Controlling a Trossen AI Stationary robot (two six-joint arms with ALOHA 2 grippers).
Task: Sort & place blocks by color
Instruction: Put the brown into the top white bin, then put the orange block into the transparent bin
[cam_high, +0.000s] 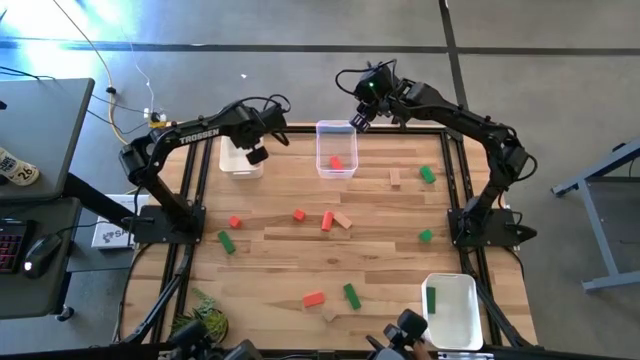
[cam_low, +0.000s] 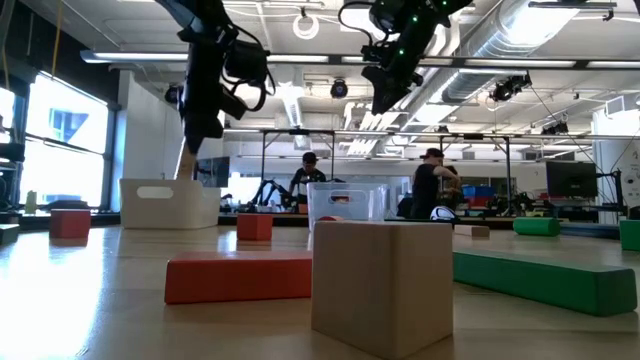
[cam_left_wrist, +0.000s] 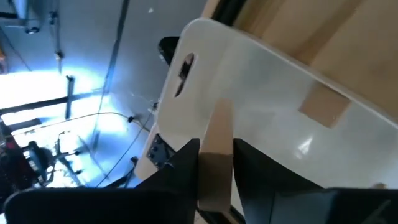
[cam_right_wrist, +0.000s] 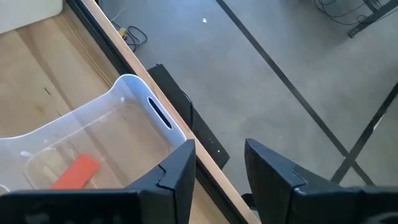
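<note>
Three bins sit on the wooden worktop (cam_high: 300, 245): a white bin (cam_high: 240, 160) at the far left containing one pale wood block (cam_left_wrist: 323, 107), a clear bin (cam_high: 336, 150) at the far centre containing one red block (cam_high: 336, 162), and a second white bin (cam_high: 450, 310) at the near right containing one green block (cam_high: 431, 299). The left claw (cam_left_wrist: 214, 168) hangs above the far-left white bin, clenched on a pale wood bar (cam_left_wrist: 216, 152). The right claw (cam_right_wrist: 219, 163) hangs beyond the clear bin's far edge, fingers apart and empty. Loose on the worktop are four red blocks, four green blocks and about three pale blocks. Two people stand in the room behind.
</note>
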